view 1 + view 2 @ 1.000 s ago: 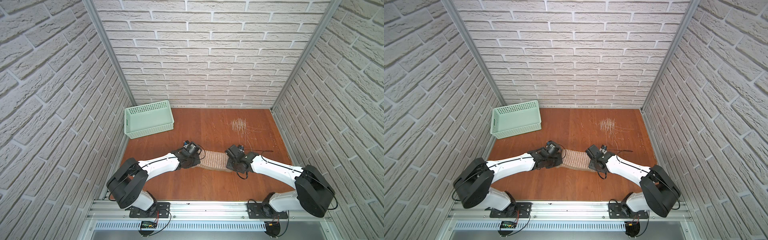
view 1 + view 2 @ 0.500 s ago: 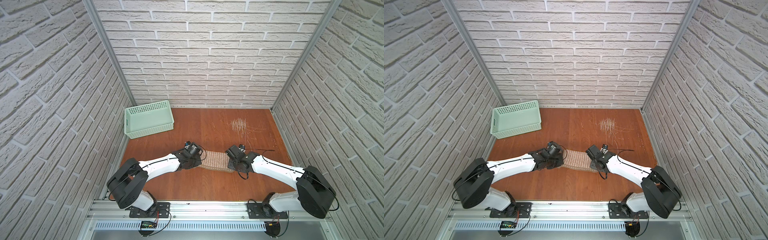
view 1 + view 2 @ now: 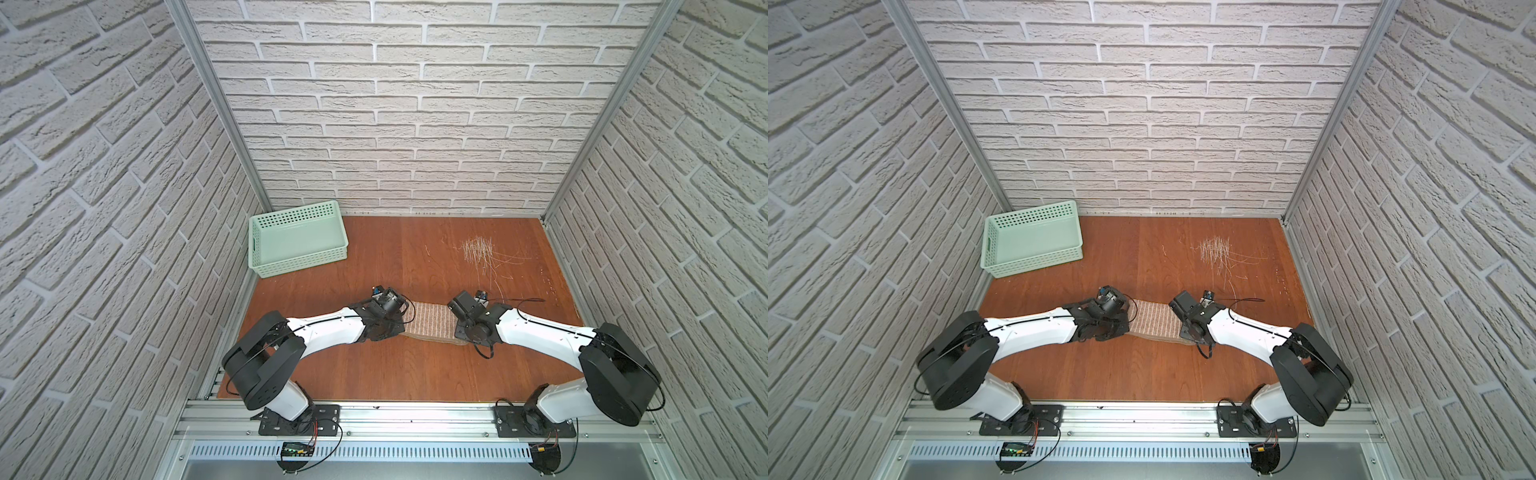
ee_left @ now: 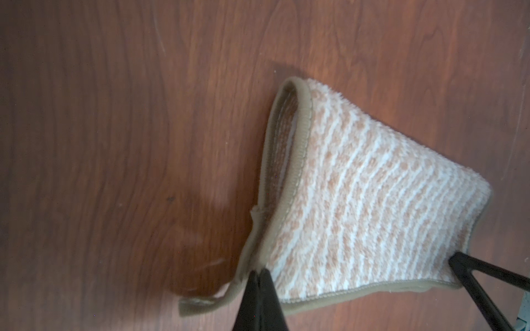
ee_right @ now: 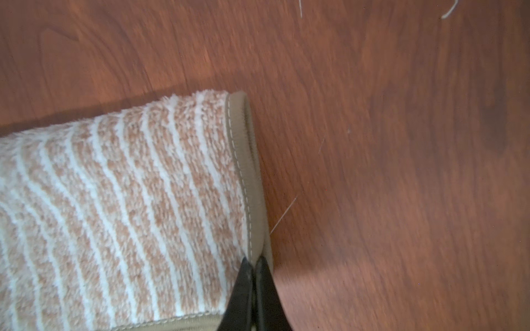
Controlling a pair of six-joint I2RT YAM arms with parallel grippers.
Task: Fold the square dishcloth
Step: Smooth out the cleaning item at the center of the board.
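Cloth: the dishcloth (image 3: 430,322), fluffy tan pile with thin white stripes and a smooth stitched beige border, lies doubled over as a narrow band mid-table, between the two arms.
Loop: a flat beige loop (image 4: 198,305) trails from one corner onto the wood.
Left gripper (image 4: 259,275): thin black fingers pinched tight on a bordered corner.
Right gripper (image 5: 253,263): pinched tight on the opposite bordered corner.
Table (image 3: 415,370): glossy red-brown wood grain, with pale scratches (image 3: 478,249) toward the back.
Basket (image 3: 297,266): mint-green perforated plastic, rectangular, back left, well apart from the cloth.
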